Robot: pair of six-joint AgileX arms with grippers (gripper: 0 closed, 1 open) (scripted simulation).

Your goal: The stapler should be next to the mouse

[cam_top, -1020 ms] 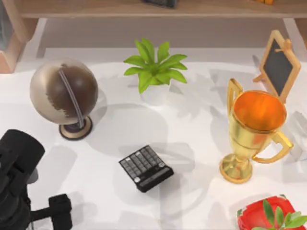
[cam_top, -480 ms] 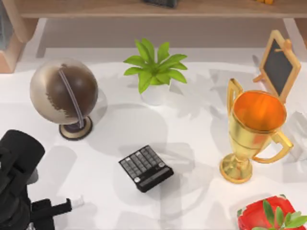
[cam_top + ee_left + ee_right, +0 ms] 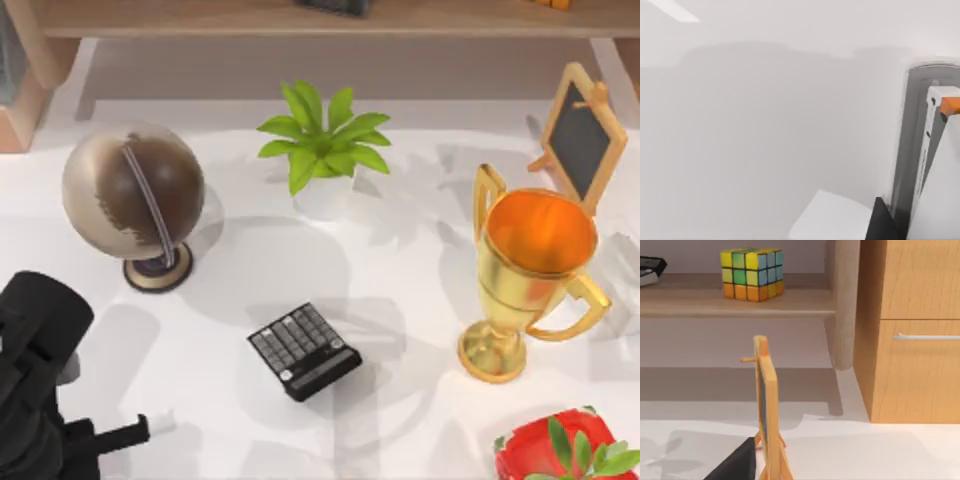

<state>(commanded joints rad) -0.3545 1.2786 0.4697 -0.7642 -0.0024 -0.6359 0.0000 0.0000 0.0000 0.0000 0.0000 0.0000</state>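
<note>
The stapler [image 3: 160,423] is lying at the left gripper's [image 3: 140,430] tip, long axis along the fingers; I cannot tell whether they are gripping it

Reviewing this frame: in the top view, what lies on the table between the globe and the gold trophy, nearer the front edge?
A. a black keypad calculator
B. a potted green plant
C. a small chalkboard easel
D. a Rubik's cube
A: the black calculator lies flat on the white table, with the globe to its left and the trophy to its right; the plant stands farther back.
</note>
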